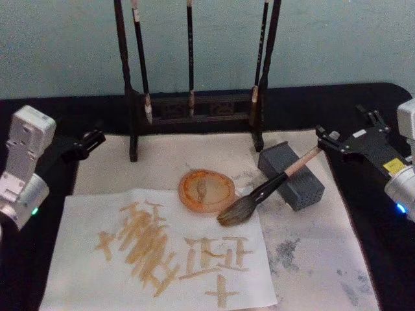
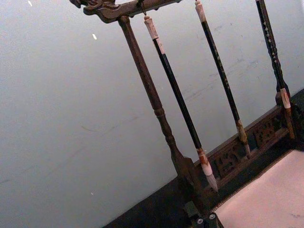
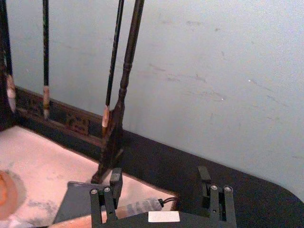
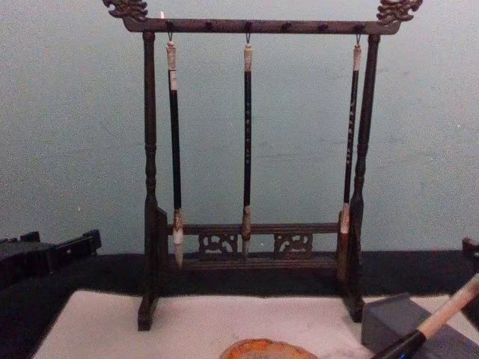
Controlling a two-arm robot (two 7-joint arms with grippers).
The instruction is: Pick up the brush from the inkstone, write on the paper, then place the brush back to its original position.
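item: brush (image 1: 272,186). thick, pale tan upper handle, black lower part, bushy dark head. it lies tilted across the top of the inkstone (image 1: 293,176), a grey ribbed block on the right of the mat. the tan end sticks up and out towards the right claw. the head rests low at the far right corner of the paper, just beside the dish. no claw touches it. the chest view shows the handle rising over the block at the lower right corner.

item: paper (image 1: 162,259). white sheet, flat on the near left part of the mat, covered in tan strokes.

item: mat (image 1: 311,259). off-white cloth with grey smudges, spread on the dark counter (image 1: 363,97).

item: dish (image 1: 206,191). round, orange, between the rack and the paper.

item: rack (image 4: 254,172). dark carved wood, at the back by the wall, with three slim black-handled brushes hanging from it.

item: left claw (image 1: 91,141). at the left edge of the mat, well apart from the brush. it is parted.

item: right claw (image 1: 343,123). at the right, beyond the inkstone, near the tan end. the right wrist view shows its fingers (image 3: 116,180) spread wide with the tan end showing between them.
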